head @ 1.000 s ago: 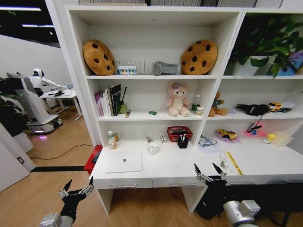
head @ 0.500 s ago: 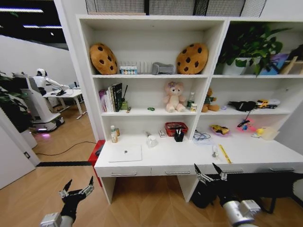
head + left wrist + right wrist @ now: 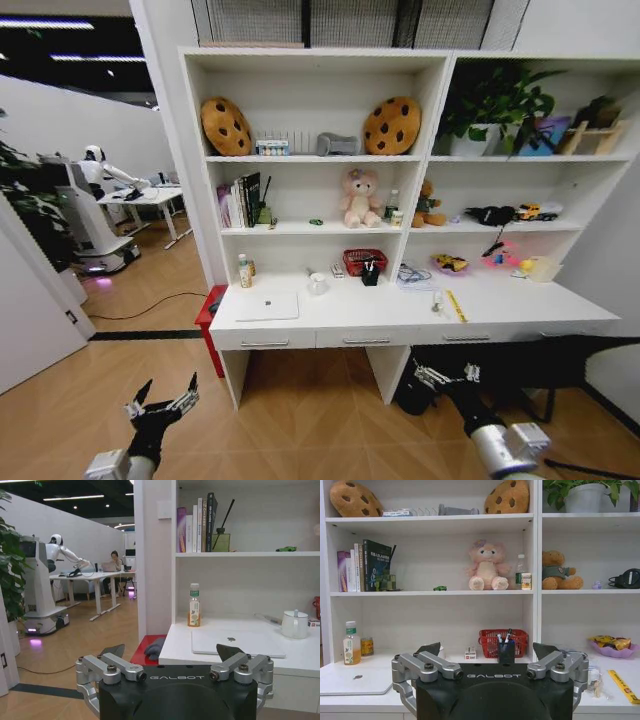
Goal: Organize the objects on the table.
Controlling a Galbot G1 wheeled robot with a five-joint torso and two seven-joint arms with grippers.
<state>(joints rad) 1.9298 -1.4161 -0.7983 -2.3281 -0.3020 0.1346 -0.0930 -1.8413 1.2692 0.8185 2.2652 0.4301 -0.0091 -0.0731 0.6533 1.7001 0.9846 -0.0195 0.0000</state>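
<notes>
**A:** Where do the two claws sit?

**B:** Both are held up above tabletop height, well short of the long white desk (image 3: 400,318). The left gripper (image 3: 160,398) is at the lower left of the head view, fingers spread wide and holding nothing. The right gripper (image 3: 441,374) is at the lower right, in front of the desk's leg space, also splayed apart and empty.

**A:** And the things to tidy?

**B:** The slim silver laptop (image 3: 266,306) lies closed and flat on the left part of the desktop. Behind it, near the shelving wall, stands a clear bottle with a green cap and orange drink (image 3: 194,606), with a small tin can (image 3: 367,646) just beside it. A red wire basket (image 3: 363,262) sits farther right along the back, and a black pen cup (image 3: 506,651) stands in front of it. A yellow ruler (image 3: 455,305) lies on the right half of the desk. The tiny green toy car (image 3: 439,588) rests on the shelf above, between the row of upright books (image 3: 241,201) and the pink plush bear (image 3: 359,198).
</notes>
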